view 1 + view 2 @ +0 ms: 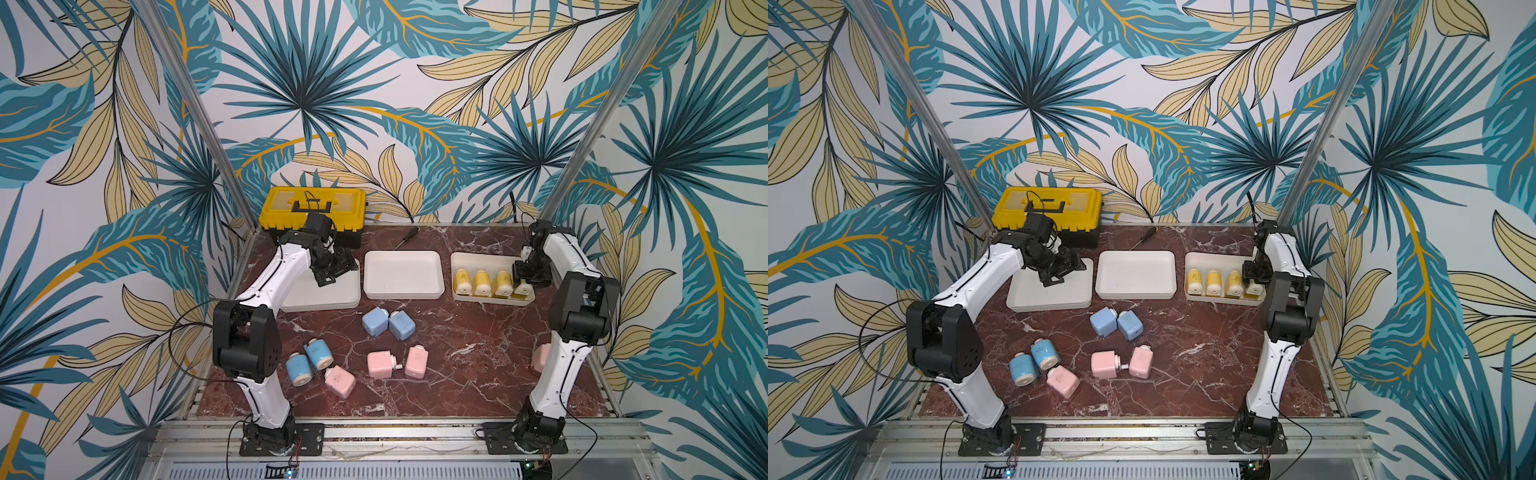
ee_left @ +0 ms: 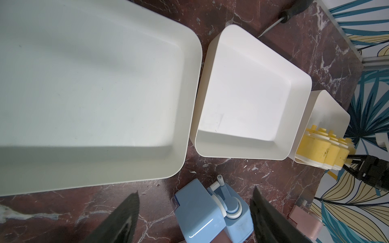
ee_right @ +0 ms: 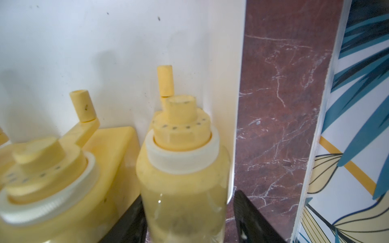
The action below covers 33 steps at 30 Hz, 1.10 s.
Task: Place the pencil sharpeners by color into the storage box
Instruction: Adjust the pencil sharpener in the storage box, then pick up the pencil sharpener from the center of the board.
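Yellow sharpener (image 3: 183, 189) stands between the right claw's (image 3: 187, 223) parted, loosened jaws.

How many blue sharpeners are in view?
4 blue sharpeners, loose on the table: two touching in front of the middle tray, two side by side near the left arm.

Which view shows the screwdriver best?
A top view: the whole screwdriver lies on the table behind the middle tray. Both top views show it. The left wrist view cuts off its handle. The right wrist view misses it.
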### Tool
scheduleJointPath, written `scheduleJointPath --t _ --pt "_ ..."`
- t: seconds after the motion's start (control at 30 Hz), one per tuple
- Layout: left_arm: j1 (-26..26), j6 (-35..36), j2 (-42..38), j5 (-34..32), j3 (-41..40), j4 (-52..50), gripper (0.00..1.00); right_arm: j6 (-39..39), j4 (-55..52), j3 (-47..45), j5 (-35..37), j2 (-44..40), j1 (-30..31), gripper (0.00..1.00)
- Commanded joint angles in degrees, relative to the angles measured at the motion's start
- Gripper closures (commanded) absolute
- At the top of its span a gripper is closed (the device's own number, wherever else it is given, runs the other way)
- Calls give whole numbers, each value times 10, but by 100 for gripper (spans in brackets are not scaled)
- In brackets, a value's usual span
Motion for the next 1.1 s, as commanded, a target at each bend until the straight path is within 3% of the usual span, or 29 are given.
scheduleJointPath --t 0.0,0.23,0.47,0.63,0.8,1.07 --pt "4 0 -27 3 -5 5 15 12 -8 -3 10 -50 3 35" --pt "0 -6 -45 -3 -12 6 15 40 -66 31 -2 -133 3 35" --pt "-32 -15 -83 -19 -31 5 15 111 -110 9 -96 -251 23 35" --pt "-78 -14 -117 -20 -58 4 15 175 -76 -98 -112 -364 125 28" --pt "-129 -18 -150 -31 -110 3 16 242 -64 -158 -121 -417 228 28" --pt "-193 54 -184 -80 -162 1 11 287 -50 -206 -135 -448 314 27"
